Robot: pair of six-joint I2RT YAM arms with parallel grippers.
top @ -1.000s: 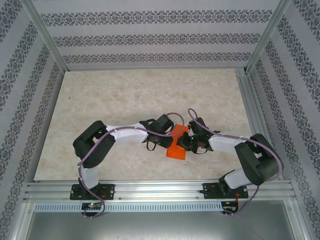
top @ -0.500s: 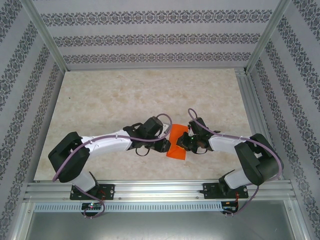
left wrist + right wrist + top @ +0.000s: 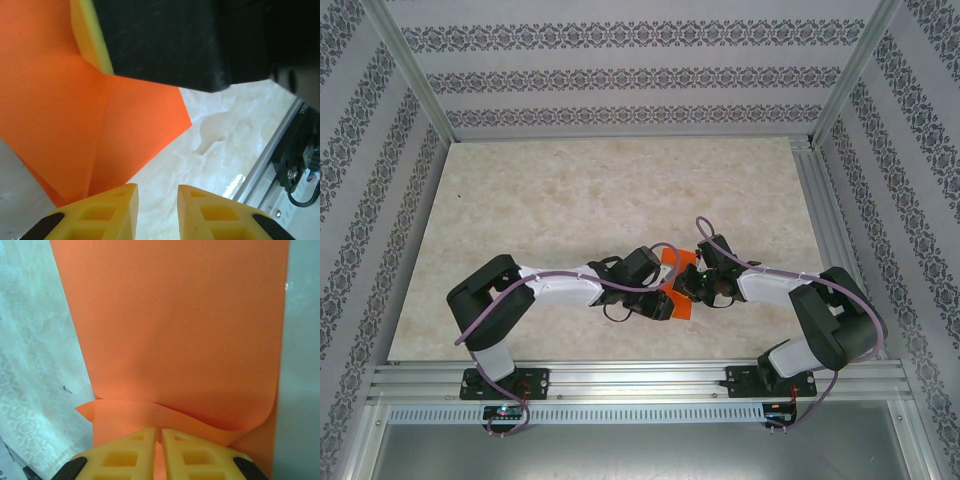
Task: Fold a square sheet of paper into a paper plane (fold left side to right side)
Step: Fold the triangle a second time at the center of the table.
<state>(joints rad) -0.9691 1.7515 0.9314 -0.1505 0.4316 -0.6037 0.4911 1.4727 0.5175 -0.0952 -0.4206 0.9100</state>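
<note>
The square sheet of paper [image 3: 677,262] is bright orange and folded, lying on the marble table between my two arms. In the right wrist view the paper [image 3: 175,330] has a curled upper layer, and my right gripper [image 3: 161,432] is shut on its near edge. In the top view my right gripper [image 3: 688,286] is at the paper's right side. My left gripper [image 3: 663,302] covers the paper's near left part. Its fingertips [image 3: 157,192] stand a little apart over bare table, just right of the creased paper [image 3: 75,110]. The right gripper's black body [image 3: 165,40] hangs above.
An aluminium rail [image 3: 640,378] runs along the table's near edge, and in the left wrist view the rail [image 3: 280,150] lies close to the right. Patterned walls [image 3: 620,75] enclose the marble table [image 3: 570,190], with free room at the back and left.
My left gripper pulled back to the left, then came forward and right onto the paper's near left part. The right arm has not moved and kept its grip.
</note>
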